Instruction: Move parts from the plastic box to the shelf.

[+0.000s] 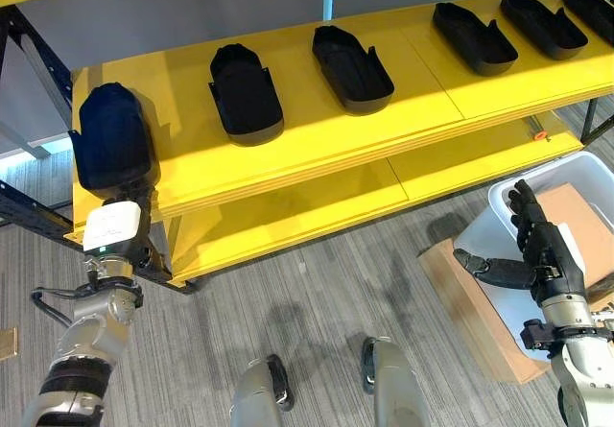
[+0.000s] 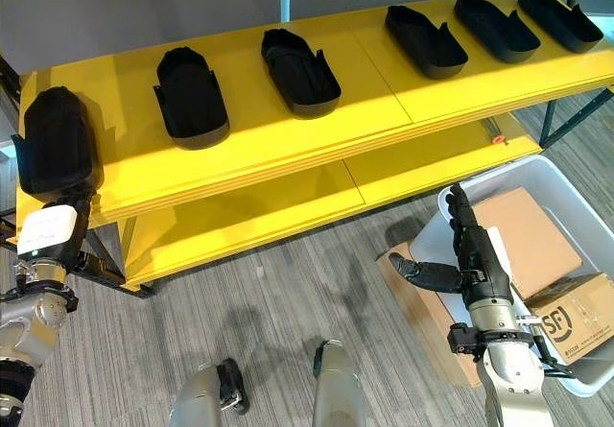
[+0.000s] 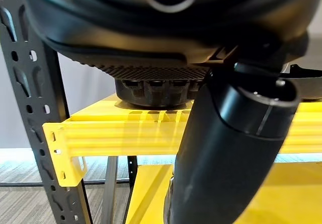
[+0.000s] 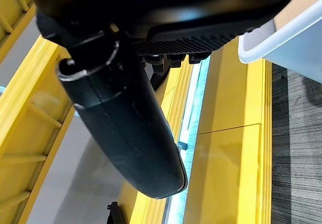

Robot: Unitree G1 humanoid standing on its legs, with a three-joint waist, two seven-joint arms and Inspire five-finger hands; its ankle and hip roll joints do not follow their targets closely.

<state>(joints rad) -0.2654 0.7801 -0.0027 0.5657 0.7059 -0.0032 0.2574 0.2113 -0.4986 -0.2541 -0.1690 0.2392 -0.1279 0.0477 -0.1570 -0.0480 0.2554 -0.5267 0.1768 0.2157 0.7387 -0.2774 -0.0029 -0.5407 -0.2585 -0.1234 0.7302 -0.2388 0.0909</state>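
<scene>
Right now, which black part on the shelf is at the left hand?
The leftmost black part, at the shelf's left end above the left hand; the other five lie apart further right.

Shelf boards point(image 1: 317, 149): smooth yellow surface with a slight sheen, carried on dark perforated metal uprights point(image 3: 35, 98). Black parts point(image 1: 352, 67) along the upper board: matt moulded plastic, apparently; white plastic box point(image 2: 566, 192): smooth, holding matt brown cardboard point(image 2: 523, 235). Floor point(image 1: 317, 302): grey, finely streaked, matt.

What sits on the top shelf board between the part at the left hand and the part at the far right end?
Four black parts lie spaced along the yellow shelf between the part at the left hand and the far-right part, as the right eye view shows.
</scene>
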